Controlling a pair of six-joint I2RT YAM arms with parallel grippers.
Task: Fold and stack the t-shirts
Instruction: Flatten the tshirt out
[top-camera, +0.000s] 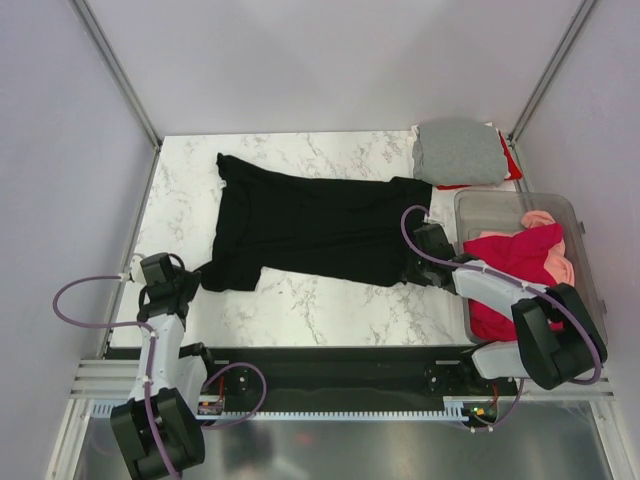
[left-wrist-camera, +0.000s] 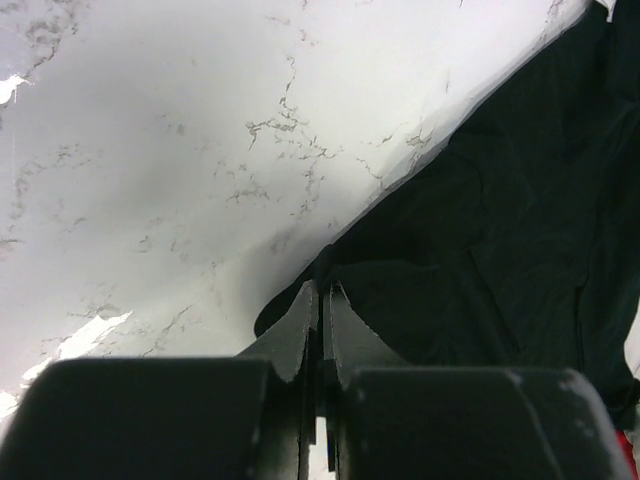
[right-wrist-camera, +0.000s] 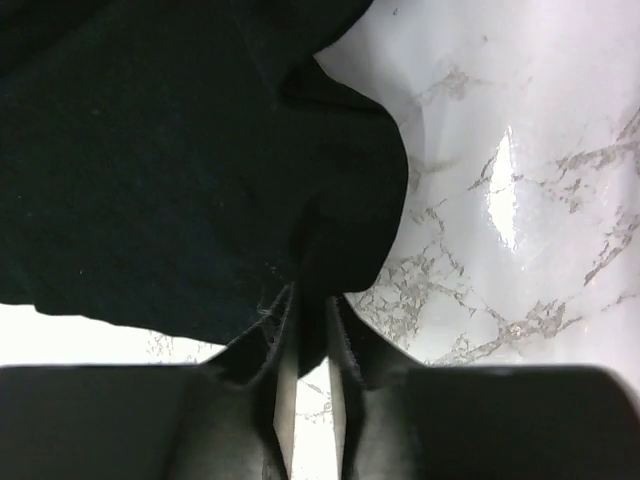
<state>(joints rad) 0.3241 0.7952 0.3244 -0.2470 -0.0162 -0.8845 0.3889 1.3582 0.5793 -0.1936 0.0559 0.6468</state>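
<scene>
Black shirt: the big black cloth t-shirt (top-camera: 320, 225) lies spread flat on the white marble-look table (top-camera: 330, 300), running left to right.
Left claw: the left gripper (left-wrist-camera: 320, 300) has its fingers pressed together on the shirt's near-left corner, right at the sleeve.
Right claw: the right gripper (right-wrist-camera: 310, 300) is nipped onto a fold at the shirt's near-right edge (just a sliver of gap, with cloth in it).
Back-right corner: a folded grey t-shirt (top-camera: 458, 150) sits on a bit of red cloth (top-camera: 512, 165).
Tub: the clear plastic tub (top-camera: 495, 212) on the right holds a crimson t-shirt (top-camera: 515, 255) and a salmon-pink t-shirt (top-camera: 540, 217).
</scene>
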